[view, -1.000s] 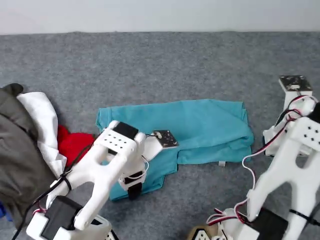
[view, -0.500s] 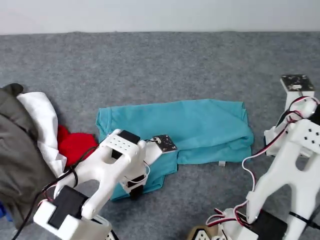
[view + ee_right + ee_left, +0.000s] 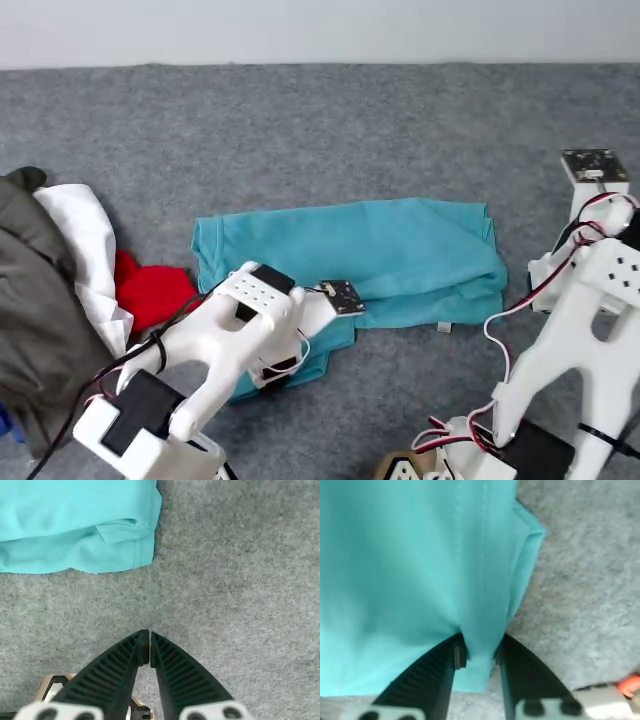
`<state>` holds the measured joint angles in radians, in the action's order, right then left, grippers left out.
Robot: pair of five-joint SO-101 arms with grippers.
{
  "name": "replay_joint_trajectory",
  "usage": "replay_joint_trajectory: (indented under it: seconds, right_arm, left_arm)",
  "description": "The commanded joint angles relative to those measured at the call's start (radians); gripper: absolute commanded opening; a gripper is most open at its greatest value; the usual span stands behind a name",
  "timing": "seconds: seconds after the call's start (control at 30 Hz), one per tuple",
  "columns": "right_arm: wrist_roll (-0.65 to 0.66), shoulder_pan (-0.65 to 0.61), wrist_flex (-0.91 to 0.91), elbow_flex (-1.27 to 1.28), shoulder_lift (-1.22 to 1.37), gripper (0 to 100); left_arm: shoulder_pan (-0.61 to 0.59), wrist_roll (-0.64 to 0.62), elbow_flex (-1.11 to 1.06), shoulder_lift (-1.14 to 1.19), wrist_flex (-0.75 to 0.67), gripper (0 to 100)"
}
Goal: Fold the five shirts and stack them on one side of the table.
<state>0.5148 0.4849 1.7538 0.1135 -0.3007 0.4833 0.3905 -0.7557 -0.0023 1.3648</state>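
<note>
Step in hand, by my judgement: folding the near left corner of the teal cotton shirt (image 3: 400, 255) over its body.

1. Status. The shirt lies crumpled and partly doubled across the middle of the grey felt-covered table (image 3: 330, 130). The left hand (image 3: 479, 652) pinches the hem at the shirt's near corner, with cloth between its black ribbed fingers (image 3: 440, 670). The right hand (image 3: 149, 647) is pressed together on nothing. It hangs over bare felt just off the shirt's right edge.

2. Grip check. I confirm that the pinch takes both layers of the hem. A hold this close to the edge is likely to slip under tension.

3. Lift. I raise the corner only until it clears the layers beneath. A higher lift would probably drag the whole shirt along the felt.

4. Carry. I move the corner in a low arc toward the far edge, with the fabric lightly taut so that the crease forms straight.

5. Anchor. If the body of the shirt starts to creep, I bring the right hand down on the right side to pin it.

6. Release. I spread the left hand only once the corner lies flat and lines up with the edge below.

7. Clearance. The heap of a dark grey garment (image 3: 35, 300), a white shirt (image 3: 85, 240) and a red shirt (image 3: 150, 290) lies near the left arm (image 3: 240, 320). I plan the arc away from it.
</note>
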Motion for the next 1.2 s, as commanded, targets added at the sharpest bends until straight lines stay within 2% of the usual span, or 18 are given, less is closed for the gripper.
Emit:
replay_joint_trajectory:
  seconds: [0.0, 0.2, 0.5, 0.67, 0.73, 0.87, 1.03, 1.17]
  right_arm:
    - [-0.005, 0.012, 0.044, -0.011, -0.039, 1.5]
    - [-0.003, 0.012, 0.042, -0.011, -0.039, 1.5]
    - [-0.003, 0.01, 0.042, -0.011, -0.039, 1.5]
    - [-0.003, 0.01, 0.042, -0.011, -0.039, 1.5]
    - [-0.003, 0.01, 0.042, -0.011, -0.039, 1.5]
    - [0.006, 0.01, 0.042, -0.011, -0.039, 1.5]
    - [0.038, 0.01, 0.042, -0.011, -0.039, 1.5]
    - [0.038, 0.01, 0.042, -0.011, -0.039, 1.5]
  left_arm:
    - [0.009, -0.009, 0.064, 0.002, 0.063, 10]
    - [0.015, -0.009, 0.124, 0.002, 0.11, 10]
    - [0.009, -0.009, 0.127, 0.002, 0.104, 10]
    - [0.008, -0.003, 0.124, 0.002, 0.112, 1]
    - [0.005, -0.002, 0.12, 0.002, 0.127, 2]
    - [-0.063, 0.003, 0.128, 0.002, 0.141, 1]
    - [-0.176, 0.087, 0.128, 0.002, 0.176, 1]
    - [-0.206, 0.121, 0.127, 0.002, 0.201, 1]
